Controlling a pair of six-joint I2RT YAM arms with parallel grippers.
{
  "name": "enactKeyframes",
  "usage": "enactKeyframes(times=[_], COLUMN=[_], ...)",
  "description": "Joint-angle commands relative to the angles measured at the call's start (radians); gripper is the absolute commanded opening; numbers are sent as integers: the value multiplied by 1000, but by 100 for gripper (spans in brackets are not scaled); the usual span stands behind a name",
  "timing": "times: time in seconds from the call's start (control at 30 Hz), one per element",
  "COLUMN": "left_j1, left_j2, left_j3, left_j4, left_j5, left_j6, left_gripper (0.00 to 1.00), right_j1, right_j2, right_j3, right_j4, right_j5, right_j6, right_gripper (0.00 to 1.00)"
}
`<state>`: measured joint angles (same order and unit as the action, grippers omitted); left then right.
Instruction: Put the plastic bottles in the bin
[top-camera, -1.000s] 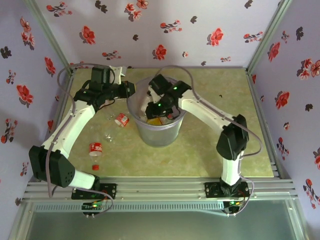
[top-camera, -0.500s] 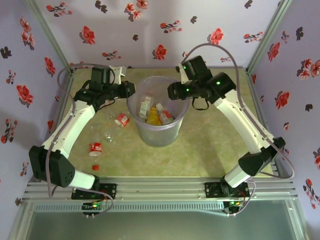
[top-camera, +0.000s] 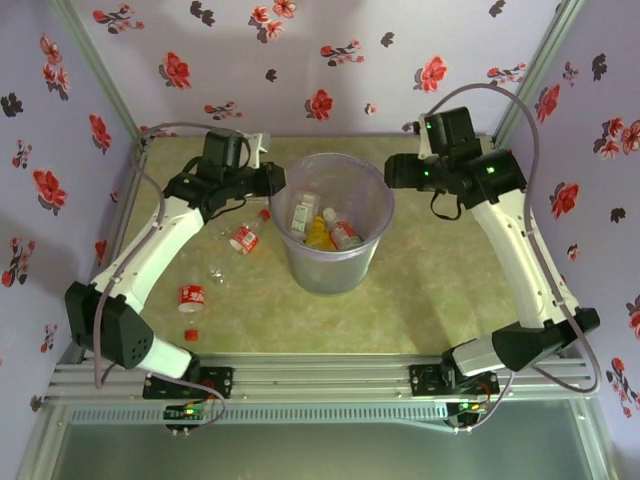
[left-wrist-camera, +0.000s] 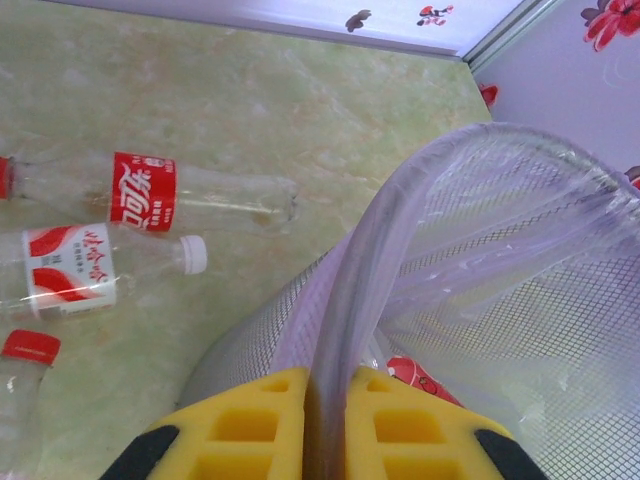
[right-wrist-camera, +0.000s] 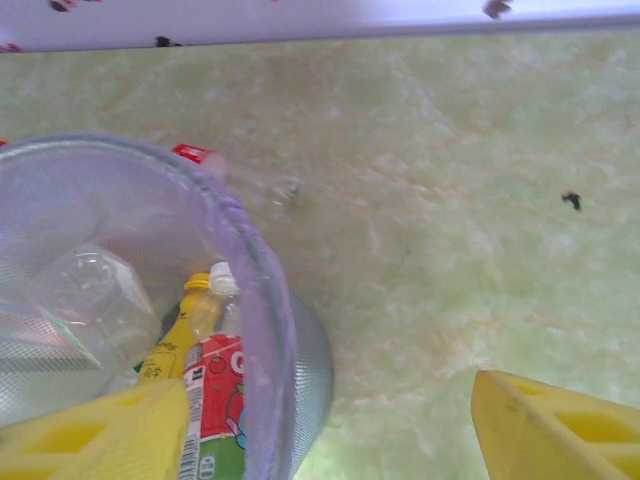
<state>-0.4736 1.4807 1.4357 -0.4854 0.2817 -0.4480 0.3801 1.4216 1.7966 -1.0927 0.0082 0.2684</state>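
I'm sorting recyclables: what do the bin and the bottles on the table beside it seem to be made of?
The bin: silver-grey metal mesh with a thin translucent lilac plastic liner, seemingly; light passes through, its wall has a fine mesh texture, and its rim looks pinched in the left pincer. The bottle with the all-red label and the white-capped bottle: clear glossy plastic, probably, since the table shows through them.

Lilac wallpaper (top-camera: 230, 45) dotted with red and dark flowers is wrapping the back and sides. A pale green marbled tabletop (top-camera: 420, 310) is catching soft light, and metal rails (top-camera: 320, 378) are running along the bottom of the frame.
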Motion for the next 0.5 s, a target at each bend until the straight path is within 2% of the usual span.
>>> enactKeyframes(times=[0.0, 0.17, 0.33, 0.47], left_j1=[-64, -119, -154, -175], left_j2=[45, 77, 119, 145], left_j3=[18, 20, 46, 58], left_j4=[5, 72, 101, 119], left_j5=[-49, -108, -120, -128], left_j6=[-36, -71, -80, -82], left_gripper=[0, 0, 0, 0], right_j1=[-65, -141, -216, -220], right_j2=[-55, -102, -103, -80], right_j3=[-44, -131, -194, -230], right_j4=[-29, -12, 38, 78], right_j5=[-66, -167, -279, -345], right_j6=[-13, -8, -5, 12], right_gripper=[78, 91, 92, 91])
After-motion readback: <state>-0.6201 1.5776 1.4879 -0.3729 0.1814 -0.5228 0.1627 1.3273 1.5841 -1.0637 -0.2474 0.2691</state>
